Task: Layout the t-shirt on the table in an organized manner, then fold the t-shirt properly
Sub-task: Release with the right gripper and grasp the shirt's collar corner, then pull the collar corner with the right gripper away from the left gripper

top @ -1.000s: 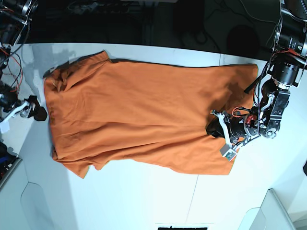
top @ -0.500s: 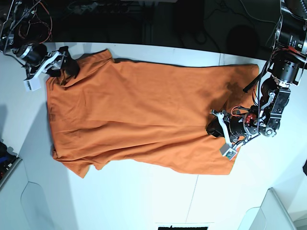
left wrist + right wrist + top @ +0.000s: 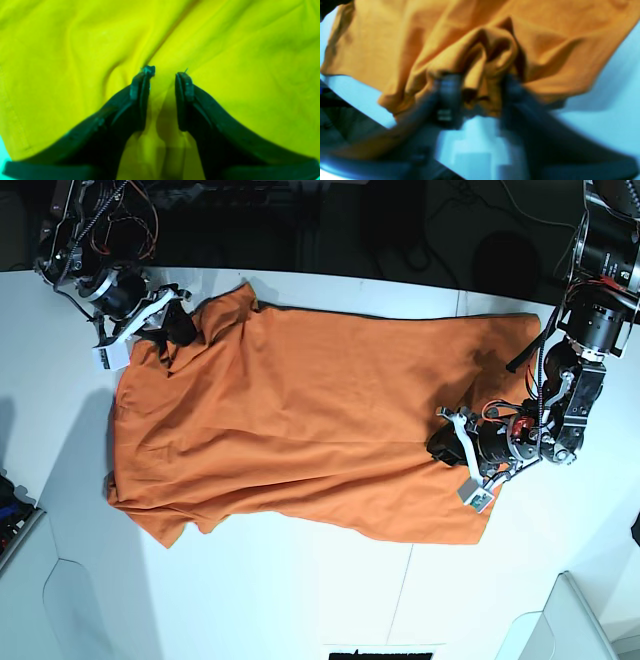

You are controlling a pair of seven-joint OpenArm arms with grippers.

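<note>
Two grippers: both are working on the orange t-shirt, one at each end of it.
Shirt position: it is lying spread across the white table, long axis running side to side in the base view, with its lower hem and sleeve areas still wrinkled.
Right gripper: it is pinching a bunched wad of cloth at the shirt's upper corner on the base view's left; the right wrist view, though blurred, is showing folds of fabric squeezed between the fingers.
Left gripper: it is resting on the cloth near the opposite end, jaws parted with a narrow gap, and a raised crease is running up from between the fingertips; nothing is clamped as far as the left wrist view shows.
Just changed: over the last few seconds the right arm has swung from beside the shirt's left edge up to that corner and is now dragging it inward, so the left edge is slanting where it lay straight.
Meaning for the task: judging from this, the layout stage is still under way; the corner is being tugged to straighten the shoulder area while the left gripper is apparently anchoring the far end, and folding is not yet starting.
</note>
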